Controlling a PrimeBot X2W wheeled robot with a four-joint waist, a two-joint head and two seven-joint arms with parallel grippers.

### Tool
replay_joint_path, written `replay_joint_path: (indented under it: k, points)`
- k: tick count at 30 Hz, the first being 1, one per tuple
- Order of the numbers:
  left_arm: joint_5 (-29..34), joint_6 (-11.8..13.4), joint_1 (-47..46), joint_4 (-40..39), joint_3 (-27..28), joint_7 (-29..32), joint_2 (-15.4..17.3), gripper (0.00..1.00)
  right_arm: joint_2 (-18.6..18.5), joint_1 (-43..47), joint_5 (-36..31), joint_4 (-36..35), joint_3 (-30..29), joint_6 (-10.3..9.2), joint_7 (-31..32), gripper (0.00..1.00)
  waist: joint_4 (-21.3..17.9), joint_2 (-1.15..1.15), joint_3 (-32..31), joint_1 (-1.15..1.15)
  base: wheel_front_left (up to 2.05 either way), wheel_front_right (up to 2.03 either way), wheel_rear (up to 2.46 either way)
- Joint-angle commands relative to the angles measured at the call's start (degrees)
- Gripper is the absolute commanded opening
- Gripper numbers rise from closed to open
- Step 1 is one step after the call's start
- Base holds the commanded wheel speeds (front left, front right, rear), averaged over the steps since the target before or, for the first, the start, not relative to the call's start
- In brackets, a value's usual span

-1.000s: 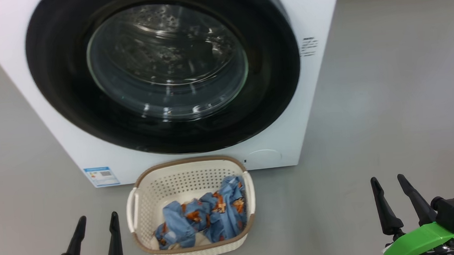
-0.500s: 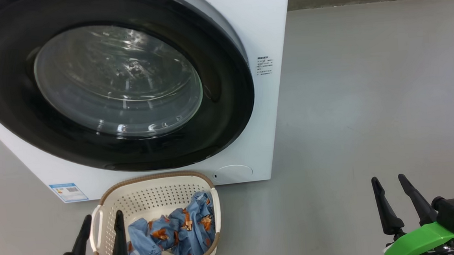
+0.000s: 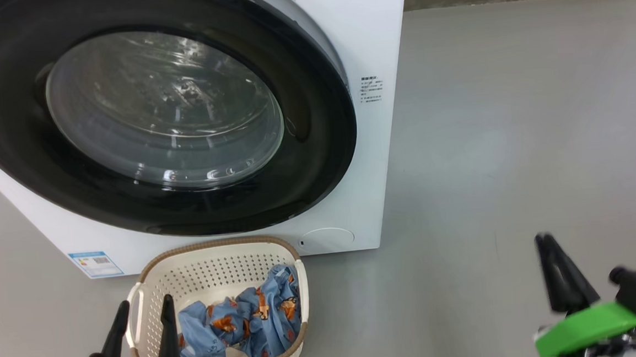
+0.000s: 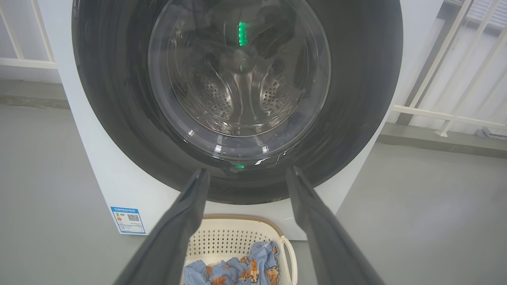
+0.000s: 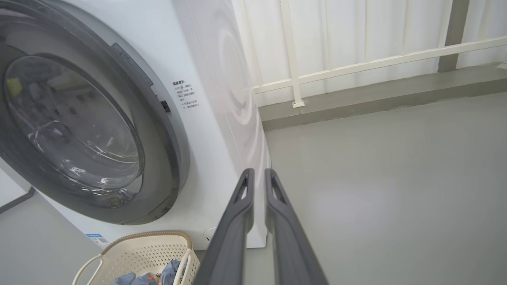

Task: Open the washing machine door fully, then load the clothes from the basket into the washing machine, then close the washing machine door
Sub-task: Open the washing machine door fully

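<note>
Grey floor (image 3: 514, 133) is carrying 2 things. Big white washing machine (image 3: 364, 32) is standing on it, up ahead of both grippers, more in front of the left gripper (image 3: 143, 302) than the right gripper (image 3: 545, 239). Small cream basket (image 3: 211, 245) is sitting on the floor too, well below the left gripper's finger tips, just in front of the machine's bottom edge; the finger tips aren't touching it. More grey floor is stretching out ahead of the right gripper & off to its right.
</note>
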Motion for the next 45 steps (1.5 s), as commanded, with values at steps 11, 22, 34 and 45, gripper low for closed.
replay_joint_path:
  k: [11,22,34,45]
  points:
    - [-0.99,-0.14,-3.90,-1.79,0.50,-0.38,-0.01,1.00,2.48,-12.60,23.46,-3.38,0.29,0.09,-0.69,0.00,0.97,0.00,2.55,0.00,0.00,0.00,0.00]
    - [-1.69,-0.14,-7.92,-1.97,-0.89,-0.38,-0.36,1.00,-2.12,-27.96,48.90,-3.56,3.78,0.09,-0.69,0.00,3.66,0.00,7.95,0.00,0.00,0.00,0.00]
    - [-2.33,-0.14,-11.43,-1.87,-2.65,-0.38,-0.63,1.00,-9.36,-40.09,71.18,0.20,15.42,0.09,12.20,0.00,6.64,0.00,12.19,0.00,0.00,0.00,0.00]
    - [-2.95,-0.14,-11.90,-2.06,-4.31,-0.38,-0.76,1.00,-10.78,-44.06,75.13,3.74,14.02,0.09,25.15,0.00,8.78,0.00,13.66,0.00,0.00,0.00,0.00]
